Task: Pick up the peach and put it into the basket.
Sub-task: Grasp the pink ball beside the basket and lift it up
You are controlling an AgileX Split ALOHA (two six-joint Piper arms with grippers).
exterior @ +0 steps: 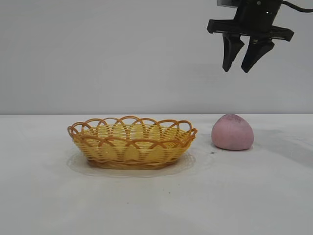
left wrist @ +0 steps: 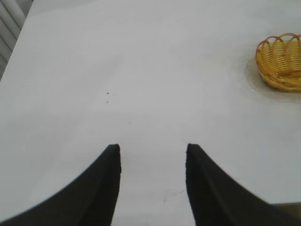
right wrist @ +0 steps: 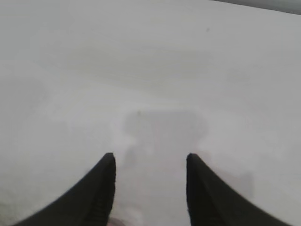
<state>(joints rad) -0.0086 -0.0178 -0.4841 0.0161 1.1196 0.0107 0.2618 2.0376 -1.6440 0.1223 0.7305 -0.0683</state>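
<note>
Right gripper [exterior: 243,59] hangs parted and empty high above the table [exterior: 156,205], peach [exterior: 233,132] resting almost straight below at 6 o'clock, wicker basket [exterior: 132,142] at the peach's 9 o'clock, apart.

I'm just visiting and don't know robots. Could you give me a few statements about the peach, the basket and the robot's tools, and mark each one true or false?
1. The peach lies on the table beside the basket, not in it. True.
2. The right tool is gripping the peach. False: it hangs open well above the peach, holding nothing.
3. The basket has nothing in it. True, as far as the outside view shows.
4. The left tool holds the basket. False: its fingers are apart over bare table, with the basket off to one side.
5. The peach is touching the basket. False: a strip of bare table separates them.
</note>
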